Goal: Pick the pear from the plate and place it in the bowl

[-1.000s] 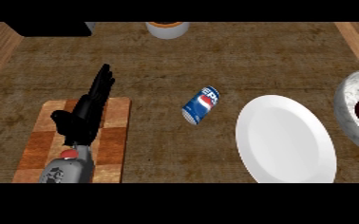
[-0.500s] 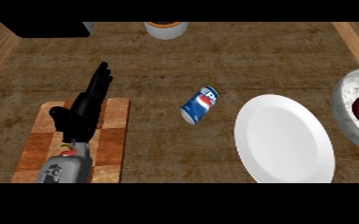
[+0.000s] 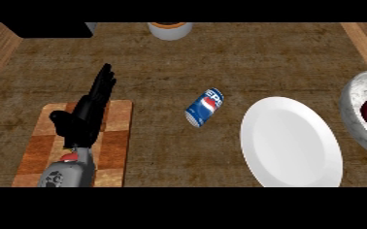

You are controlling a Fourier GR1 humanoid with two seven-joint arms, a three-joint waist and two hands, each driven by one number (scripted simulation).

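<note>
A white plate lies at the right of the counter with nothing on it. At the right edge, part of a grey speckled bowl shows, with something dark red inside it. No pear can be made out as such. My left hand is open with straight fingers pointing away, over the wooden board at the left. My right hand does not show.
A checkered wooden cutting board lies under my left forearm. A blue soda can lies on its side in the middle. A white cup stands at the back edge. A dark block fills the back left corner.
My left hand has hardly moved over the board. More of the bowl shows at the right edge than before.
</note>
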